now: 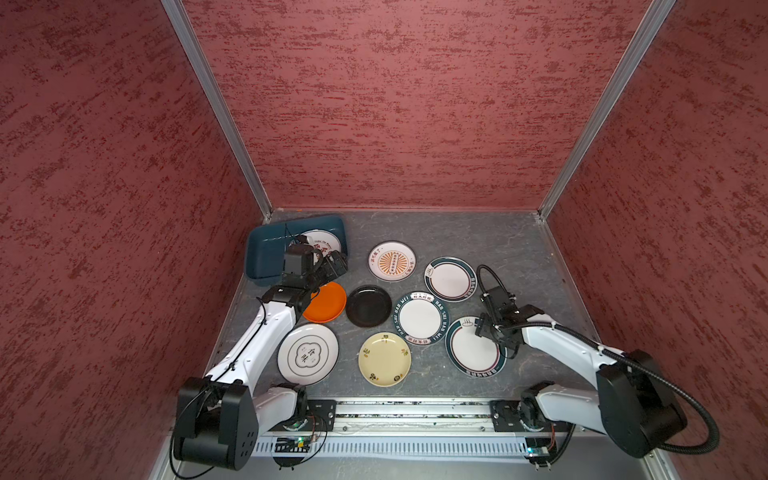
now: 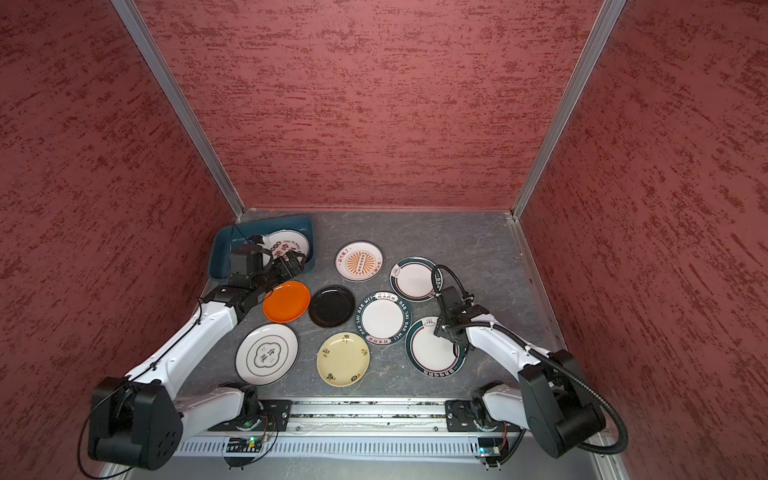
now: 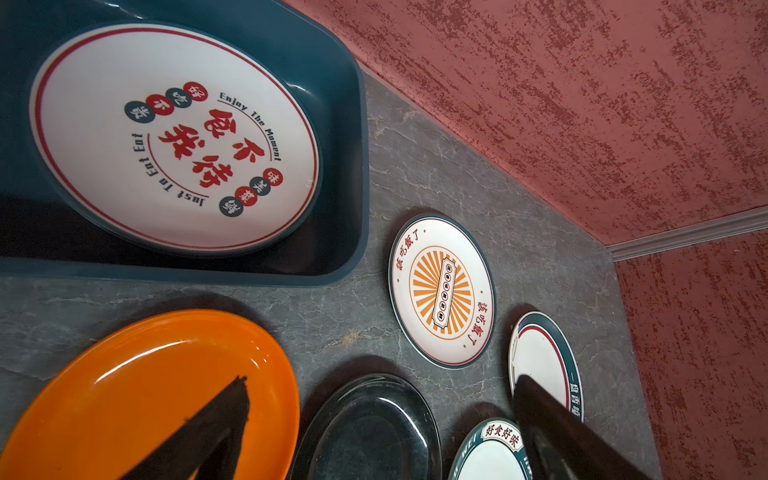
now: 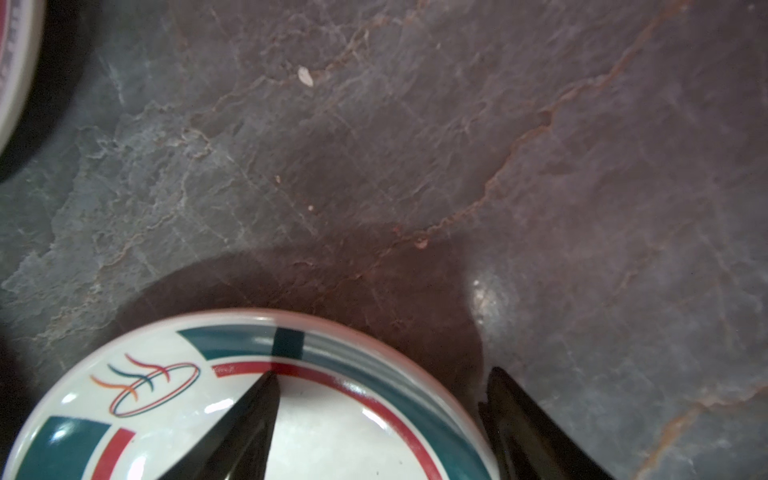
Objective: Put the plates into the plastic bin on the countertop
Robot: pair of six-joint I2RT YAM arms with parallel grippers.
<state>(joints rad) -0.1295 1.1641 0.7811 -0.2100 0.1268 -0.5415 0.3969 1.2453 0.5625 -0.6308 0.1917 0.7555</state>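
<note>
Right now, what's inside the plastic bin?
One white plate with red lettering lies in the plastic bin. The left arm covers part of the floor in both top views.

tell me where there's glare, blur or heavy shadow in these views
Left wrist view: sharp, white glare streaks on the orange plate and black plate, jaws blurred dark wedges. Right wrist view: soft overall, the teal-rimmed plate throws a broad shadow on the countertop, a small glint beside it. Both top views: even light, wall edges splayed by the wide lens.
</note>
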